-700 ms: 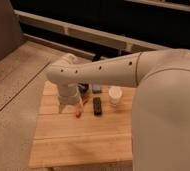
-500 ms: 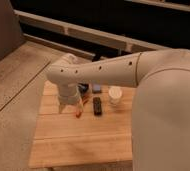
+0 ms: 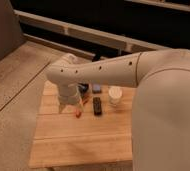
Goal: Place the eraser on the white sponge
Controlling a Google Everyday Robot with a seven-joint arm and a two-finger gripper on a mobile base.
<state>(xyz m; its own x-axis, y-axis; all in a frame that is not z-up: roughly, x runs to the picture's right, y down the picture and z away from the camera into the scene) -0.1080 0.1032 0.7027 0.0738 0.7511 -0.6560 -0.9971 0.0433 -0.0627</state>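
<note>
Gripper [image 3: 67, 106] hangs open, empty, near desk [image 3: 83, 145] left edge; eraser [image 3: 97, 106] lies beside sponge [image 3: 115, 96].

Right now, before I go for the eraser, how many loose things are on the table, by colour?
Black: 1, the eraser
White: 1, the white sponge
Orange-red: 1, the stick
Blue-grey: 1, the block
Dark: 1, the bowl, partly behind the arm
Total: 5
The gripper hangs open over the table, beside the stick.
</note>
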